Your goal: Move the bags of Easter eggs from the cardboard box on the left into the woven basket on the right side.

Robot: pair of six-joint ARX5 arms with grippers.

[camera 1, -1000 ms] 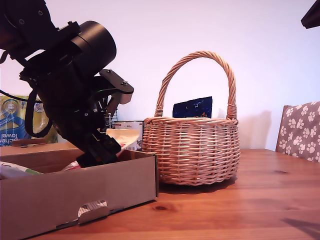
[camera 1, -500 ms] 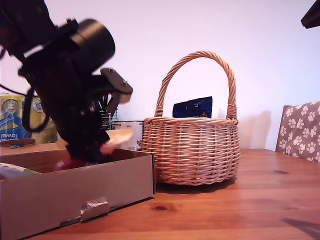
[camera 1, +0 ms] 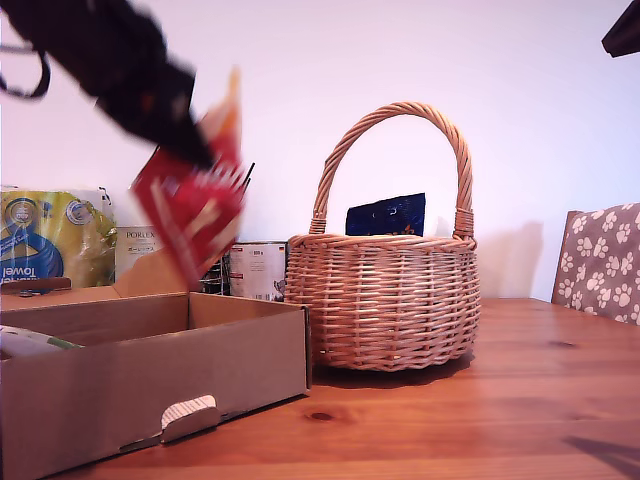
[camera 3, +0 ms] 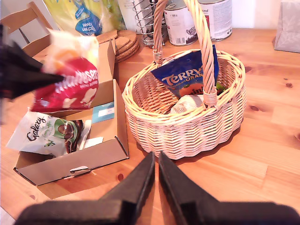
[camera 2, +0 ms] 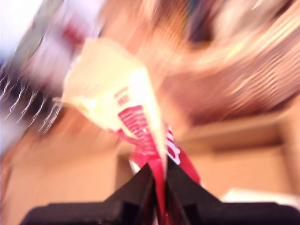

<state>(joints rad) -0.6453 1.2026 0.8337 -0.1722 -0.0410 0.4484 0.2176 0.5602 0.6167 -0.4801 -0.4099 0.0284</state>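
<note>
My first gripper (camera 1: 203, 150) is shut on the cream and red bag (camera 1: 193, 208), which hangs blurred above the cardboard box (camera 1: 200, 365) on the exterior view's left. The first wrist view shows the bag (camera 2: 126, 117) pinched between the fingertips (camera 2: 140, 185). A pale white-green bag (camera 3: 47, 136) lies in the box (camera 3: 119, 136). The woven basket (camera 1: 385, 300) stands just beside the box and holds a blue bag (camera 3: 187, 75) and a white bag (camera 3: 187, 103). My second gripper (camera 3: 156, 157) hovers shut and empty above the table in front of the basket (camera 3: 187, 129).
Behind the box are a yellow and blue kitchen towel pack (camera 1: 50, 240), a Porlex carton (camera 1: 140, 250), tins (camera 1: 258, 270) and a wire utensil holder (camera 3: 143, 18). A paw-print chair (camera 1: 605, 260) stands at the exterior view's right. Round coasters (camera 3: 126, 44) lie behind the box.
My first gripper has risen quickly out of the box with the cream and red bag, which now swings in the air above it. The basket and box have not moved.
</note>
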